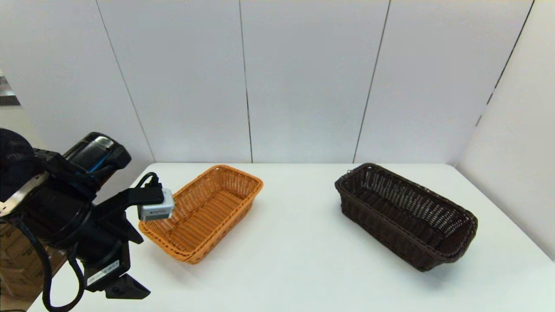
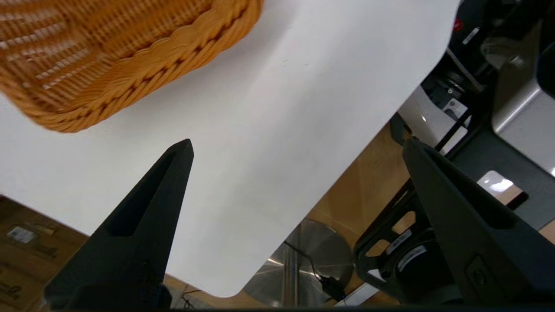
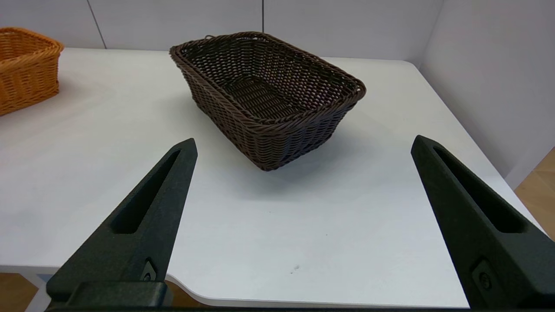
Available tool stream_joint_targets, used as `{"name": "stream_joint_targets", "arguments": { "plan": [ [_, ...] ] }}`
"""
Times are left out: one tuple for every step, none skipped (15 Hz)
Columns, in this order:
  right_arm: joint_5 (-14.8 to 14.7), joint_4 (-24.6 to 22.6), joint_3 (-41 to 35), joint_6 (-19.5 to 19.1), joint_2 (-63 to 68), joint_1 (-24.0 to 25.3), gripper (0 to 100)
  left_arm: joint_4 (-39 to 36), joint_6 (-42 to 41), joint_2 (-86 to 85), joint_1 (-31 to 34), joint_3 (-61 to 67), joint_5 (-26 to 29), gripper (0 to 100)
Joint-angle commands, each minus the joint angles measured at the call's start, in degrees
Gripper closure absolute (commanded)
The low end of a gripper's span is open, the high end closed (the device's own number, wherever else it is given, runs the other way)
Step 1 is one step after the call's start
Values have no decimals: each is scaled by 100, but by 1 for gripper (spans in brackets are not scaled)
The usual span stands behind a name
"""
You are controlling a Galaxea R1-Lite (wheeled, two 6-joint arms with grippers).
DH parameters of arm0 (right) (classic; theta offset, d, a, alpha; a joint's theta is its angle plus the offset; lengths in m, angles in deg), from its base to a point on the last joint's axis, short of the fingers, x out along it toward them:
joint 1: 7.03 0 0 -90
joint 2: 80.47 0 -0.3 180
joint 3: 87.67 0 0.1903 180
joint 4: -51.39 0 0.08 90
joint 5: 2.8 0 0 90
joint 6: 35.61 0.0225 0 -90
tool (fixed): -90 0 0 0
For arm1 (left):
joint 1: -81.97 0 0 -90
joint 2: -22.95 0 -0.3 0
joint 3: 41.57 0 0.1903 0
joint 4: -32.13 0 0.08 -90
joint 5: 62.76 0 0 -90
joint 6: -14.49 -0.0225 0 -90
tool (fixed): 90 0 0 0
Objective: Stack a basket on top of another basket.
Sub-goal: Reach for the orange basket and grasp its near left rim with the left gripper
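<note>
The dark brown basket (image 1: 405,216) stands on the right half of the white table (image 1: 299,264), lying at an angle. The orange-tan basket (image 1: 204,212) sits apart from it on the left half, also angled. My left arm (image 1: 86,216) hangs over the table's front left corner. Its gripper (image 2: 298,145) is open and holds nothing, a short way from the near rim of the orange-tan basket (image 2: 108,56). My right gripper (image 3: 303,139) is open and empty near the table's front edge, facing the short end of the dark brown basket (image 3: 266,86). It is out of the head view.
White wall panels (image 1: 303,78) close the table at the back and on the right. The table's rounded front corner (image 2: 225,290) lies under the left gripper, with the robot's base (image 2: 433,255) and wooden floor beyond it. Cardboard boxes (image 1: 13,260) stand off the table's left side.
</note>
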Motion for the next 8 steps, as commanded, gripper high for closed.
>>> {"name": "stream_joint_targets", "arguments": {
  "plan": [
    [1, 2, 0, -3, 7, 0, 0, 97, -281, 155, 226, -230, 22, 0],
    [1, 2, 0, -3, 7, 0, 0, 97, -342, 261, 218, -335, 22, 0],
    [1, 2, 0, -3, 7, 0, 0, 106, -351, 349, 191, -485, 48, 0],
    [1, 2, 0, -3, 7, 0, 0, 115, -369, 401, 103, -581, 65, 0],
    [1, 2, 0, -3, 7, 0, 0, 115, -395, 401, -46, -608, 65, 0],
    [1, 2, 0, -3, 7, 0, 0, 115, -395, 393, -143, -625, 65, 0],
    [1, 2, 0, -3, 7, 0, 0, 115, -386, 393, -143, -625, 57, 0],
    [1, 2, 0, -3, 7, 0, 0, 168, -378, 375, -143, -608, 48, 0]
  ]
}}
